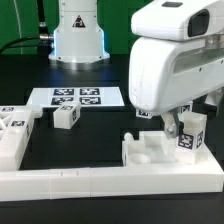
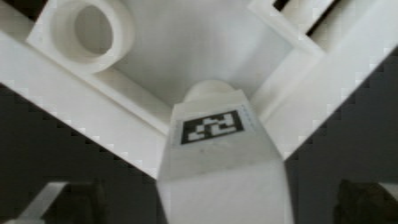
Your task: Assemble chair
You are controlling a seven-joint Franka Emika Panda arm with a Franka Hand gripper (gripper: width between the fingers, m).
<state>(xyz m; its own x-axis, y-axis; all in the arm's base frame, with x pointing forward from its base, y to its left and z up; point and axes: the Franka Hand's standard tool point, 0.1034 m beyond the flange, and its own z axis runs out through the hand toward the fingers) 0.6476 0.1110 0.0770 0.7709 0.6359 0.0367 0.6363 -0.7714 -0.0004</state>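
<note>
In the exterior view I start at the exterior view's left, at about nine o'clock, where a cluster of white tagged chair parts (image 1: 14,128) lies on the black table (image 1: 95,135). Toward the center, a small tagged cube (image 1: 66,116) stands alone, and just beyond it, toward twelve o'clock, the marker board (image 1: 78,97) lies flat. The robot base (image 1: 80,35) rises behind that board at twelve o'clock. Along six o'clock, the long white border rail (image 1: 90,182) crosses the whole foreground. Moving right, at about four o'clock, a notched white block (image 1: 150,152) sits on the table touching the rail's far side. At its three o'clock end a narrow upright piece with a tag (image 1: 189,137) stands on or against it; I cannot tell which. The big white arm (image 1: 170,55) hangs over this corner and hides most of the gripper (image 1: 185,124), which is down at the upright piece. In the wrist view, the same piece fills the center, its tag (image 2: 214,125) facing the camera, with a white part bearing a round opening (image 2: 54,40) behind it. The blurred fingers (image 2: 45,205) show at either side of the piece with dark gaps between, so I read the hand as open, straddling the piece and not clamped on it.
</note>
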